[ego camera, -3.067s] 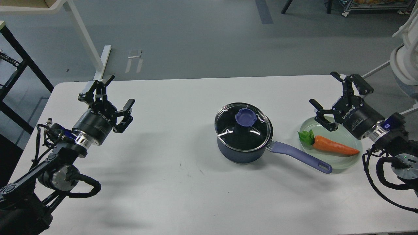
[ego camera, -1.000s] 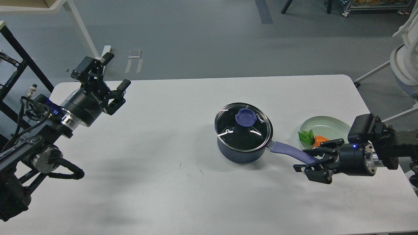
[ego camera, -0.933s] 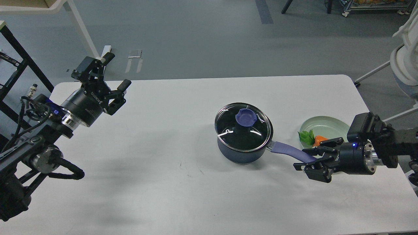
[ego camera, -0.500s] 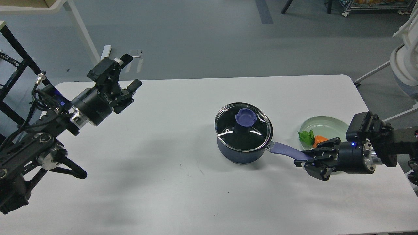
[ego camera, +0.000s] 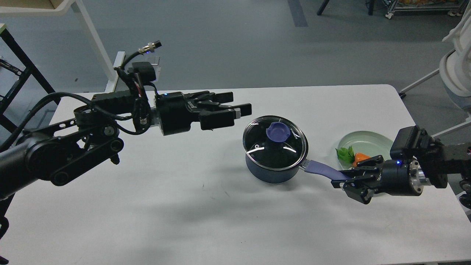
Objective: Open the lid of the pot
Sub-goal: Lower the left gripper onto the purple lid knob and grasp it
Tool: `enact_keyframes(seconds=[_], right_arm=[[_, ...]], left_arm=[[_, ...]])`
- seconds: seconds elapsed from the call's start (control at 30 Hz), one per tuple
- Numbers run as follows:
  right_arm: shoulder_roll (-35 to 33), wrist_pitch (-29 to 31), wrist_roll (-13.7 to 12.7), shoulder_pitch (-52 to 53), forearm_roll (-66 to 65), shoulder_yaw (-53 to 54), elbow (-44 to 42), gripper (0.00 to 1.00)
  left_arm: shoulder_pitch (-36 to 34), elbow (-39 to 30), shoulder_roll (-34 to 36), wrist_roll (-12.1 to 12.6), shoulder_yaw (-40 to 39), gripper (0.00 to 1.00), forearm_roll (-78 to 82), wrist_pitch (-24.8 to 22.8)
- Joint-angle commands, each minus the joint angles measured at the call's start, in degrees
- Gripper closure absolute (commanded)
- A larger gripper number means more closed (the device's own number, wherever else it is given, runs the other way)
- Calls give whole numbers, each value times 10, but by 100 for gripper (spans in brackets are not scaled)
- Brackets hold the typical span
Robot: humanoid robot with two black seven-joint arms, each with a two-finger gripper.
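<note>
The left gripper (ego camera: 241,103) has its fingers parted and empty, above the bench just left of the pot lid (ego camera: 274,138). The right gripper (ego camera: 344,179) is clamped on the end of the pot's handle (ego camera: 323,171). The lid sits closed on the pot (ego camera: 270,171), right of the bench's middle. Glass with a steel rim, it is likely slick and breakable, so the blue-purple knob (ego camera: 277,131) looks the place to grip. Open bench lies left and toward the near edge; the plate (ego camera: 364,140) with a carrot (ego camera: 359,158) crowds the right edge.

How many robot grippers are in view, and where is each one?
2. The left gripper hangs open just left of the pot lid; the right gripper is shut on the pot handle.
</note>
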Motion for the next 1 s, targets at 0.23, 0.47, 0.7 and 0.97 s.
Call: enact_keyframes(seconds=[0.23,0.47,0.7,0.97], right_arm=[[0,0,0,-1,1,0,0,66],[0,0,0,-2,1,0,0,66],[0,0,0,-3,2,0,0,66],[0,0,0,-2,2,0,0,66]], left_arm=[[-149,173,-172,0,169,1,77,71],[-162,270,-258,0,192,1,90,81],[-155,328,-289,0,227,1,90,105],[-139,342,-291,0,228,1,90,106]])
